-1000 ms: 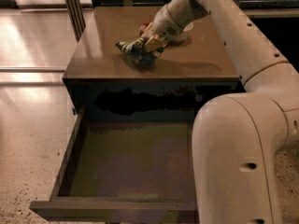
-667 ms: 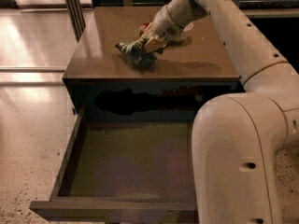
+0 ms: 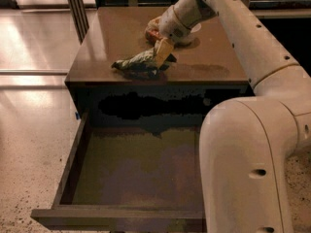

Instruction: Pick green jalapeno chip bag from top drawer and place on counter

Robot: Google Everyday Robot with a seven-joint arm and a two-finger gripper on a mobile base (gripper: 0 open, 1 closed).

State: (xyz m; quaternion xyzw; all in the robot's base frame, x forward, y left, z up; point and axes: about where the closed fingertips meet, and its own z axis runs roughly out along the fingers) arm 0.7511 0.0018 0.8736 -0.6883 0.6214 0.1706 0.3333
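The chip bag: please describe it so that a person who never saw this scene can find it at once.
Find the brown counter above the open drawer. Near its front edge lies the chip bag, with the gripper at its right end. It is dark green and crinkly, unlike the reddish thing behind the gripper.

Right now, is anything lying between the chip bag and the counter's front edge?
No. In the camera view, only bare counter runs from the chip bag to the front edge; the gripper is right at the bag.
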